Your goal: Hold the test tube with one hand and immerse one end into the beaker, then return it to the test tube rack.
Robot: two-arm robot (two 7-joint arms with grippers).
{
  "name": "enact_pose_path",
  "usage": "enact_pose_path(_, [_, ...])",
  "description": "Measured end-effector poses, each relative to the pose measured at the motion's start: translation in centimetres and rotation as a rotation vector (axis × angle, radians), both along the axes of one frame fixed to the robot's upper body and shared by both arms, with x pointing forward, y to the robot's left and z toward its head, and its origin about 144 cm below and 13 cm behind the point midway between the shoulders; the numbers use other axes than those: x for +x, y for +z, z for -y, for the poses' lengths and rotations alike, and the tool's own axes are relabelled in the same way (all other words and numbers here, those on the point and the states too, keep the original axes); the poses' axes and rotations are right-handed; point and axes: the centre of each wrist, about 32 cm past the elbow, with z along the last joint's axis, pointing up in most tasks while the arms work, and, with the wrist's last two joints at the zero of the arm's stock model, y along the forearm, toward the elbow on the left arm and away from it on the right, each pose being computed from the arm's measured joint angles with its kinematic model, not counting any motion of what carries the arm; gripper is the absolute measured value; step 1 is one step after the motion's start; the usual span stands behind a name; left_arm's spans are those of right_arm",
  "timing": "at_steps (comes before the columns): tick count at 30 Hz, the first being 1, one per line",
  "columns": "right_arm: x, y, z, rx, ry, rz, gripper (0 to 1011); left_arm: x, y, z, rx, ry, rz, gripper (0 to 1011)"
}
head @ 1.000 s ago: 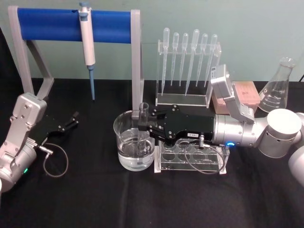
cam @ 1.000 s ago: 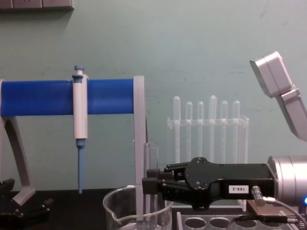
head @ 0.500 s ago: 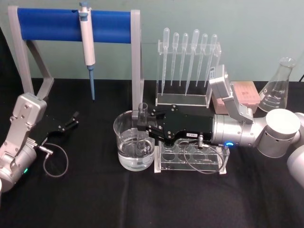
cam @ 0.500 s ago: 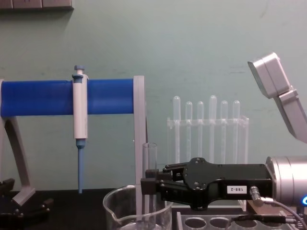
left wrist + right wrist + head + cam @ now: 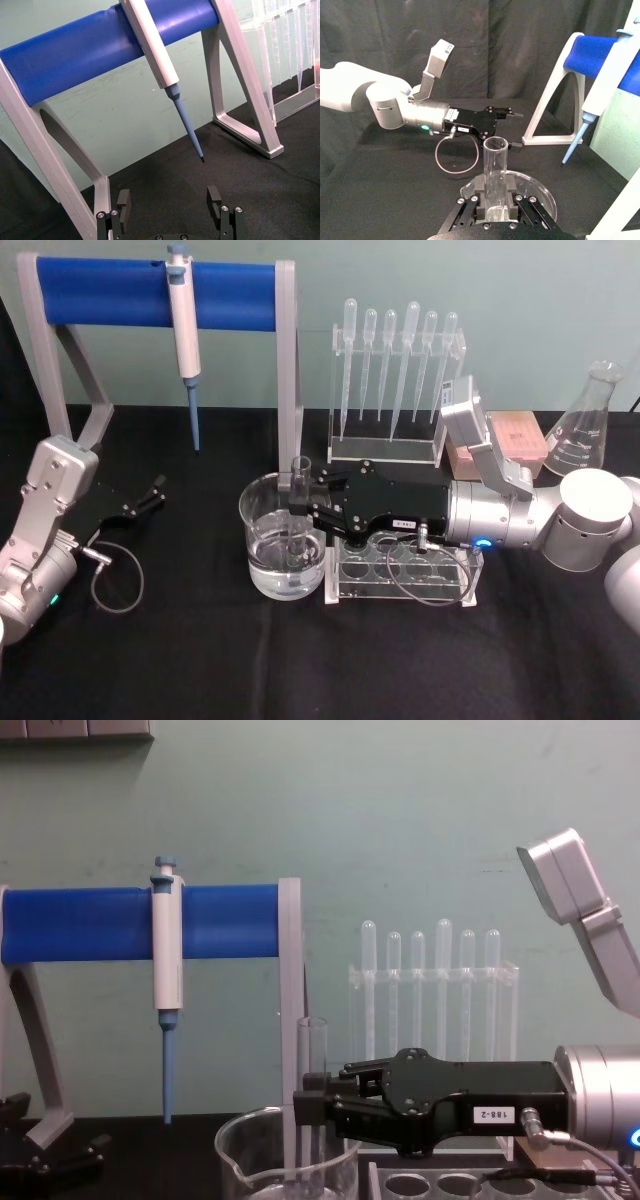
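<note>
The test tube (image 5: 299,478) is held upright over the beaker (image 5: 258,562), w/ its lower part let down inside the glass wall and its open rim kept above the beaker's rim. Clear liquid is seen in the bottom of the beaker. The round end appears to reach into it, though the exact depth cannot be told through the glass. The vertical pose is prob. chosen so that one end alone is wetted and nothing is spilled from the open top.

The tube is gripped on its upper half by the right gripper (image 5: 300,506), which is brought in from the rack side approx. level w/ the table, so the wrist is kept clear of the beaker's rim. In the right wrist view the tube (image 5: 495,167) is seen clamped between the two black fingers (image 5: 512,191). They are closed narrow onto the glass from either side, w/ no gap visible. In the chest view the same grip (image 5: 308,1104) is seen just above the beaker's rim (image 5: 232,1142).

The test tube rack (image 5: 400,578) is placed just beside the beaker, under the right forearm, so the return trip is judged to be short: lift, shift sideways, lower into a hole.

The left gripper (image 5: 143,497) is parked well apart on the black table (image 5: 300,670), near the blue-barred stand (image 5: 150,285). Its fingers (image 5: 123,199) are spread wide and nothing is held.
</note>
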Motion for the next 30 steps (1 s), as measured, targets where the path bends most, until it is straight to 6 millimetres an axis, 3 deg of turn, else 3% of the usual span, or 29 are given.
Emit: enact_pose_path(30, [0.0, 0.01, 0.02, 0.0, 0.0, -0.001, 242, 0.0, 0.0, 0.0, 0.0, 0.0, 0.0, 1000])
